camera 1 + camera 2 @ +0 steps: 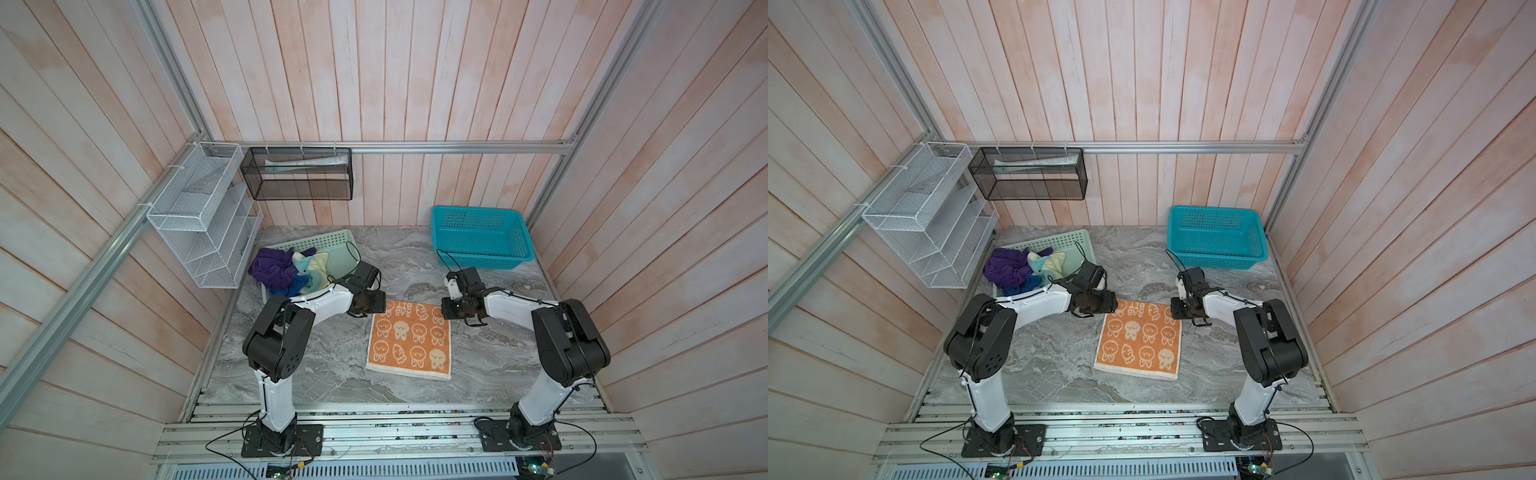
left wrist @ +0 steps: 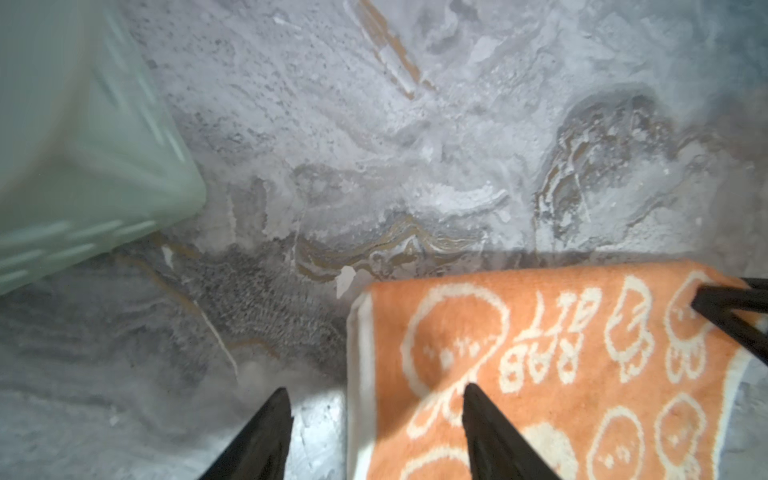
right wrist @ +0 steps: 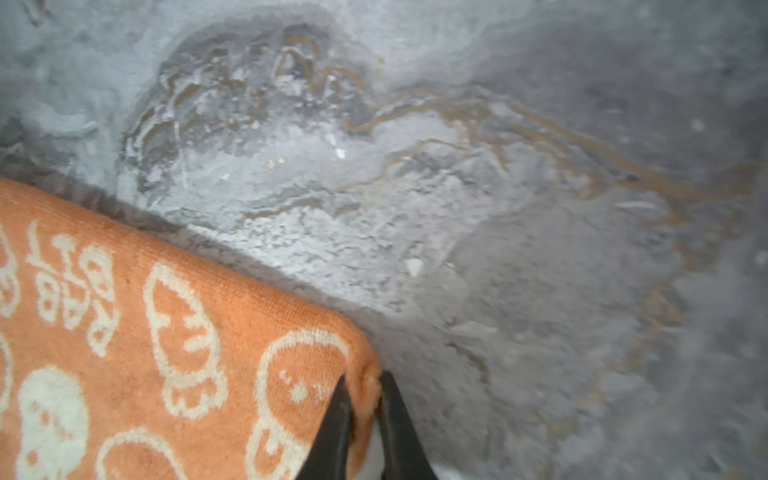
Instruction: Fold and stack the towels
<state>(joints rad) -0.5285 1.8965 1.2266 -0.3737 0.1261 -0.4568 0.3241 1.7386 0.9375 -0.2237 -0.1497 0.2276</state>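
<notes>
An orange-peach towel [image 1: 409, 340] [image 1: 1139, 343] with cartoon faces lies folded flat in the middle of the table. My left gripper [image 1: 384, 307] [image 2: 376, 387] is open at its far left corner, one finger over the cloth [image 2: 486, 428] and one over the bare table. My right gripper [image 1: 444, 309] [image 3: 365, 376] is shut on the towel's far right corner, with orange cloth [image 3: 166, 353] pinched between the fingers. The purple towel [image 1: 272, 270], the blue one [image 1: 299, 284] and the teal and pale-yellow one [image 1: 309, 266] lie crumpled in the mint basket.
The mint-green basket [image 1: 332, 241] sits at the back left, close behind my left arm. A teal basket [image 1: 482, 237] stands at the back right. A white wire rack [image 1: 199, 216] and a black mesh rack [image 1: 297, 174] hang on the walls.
</notes>
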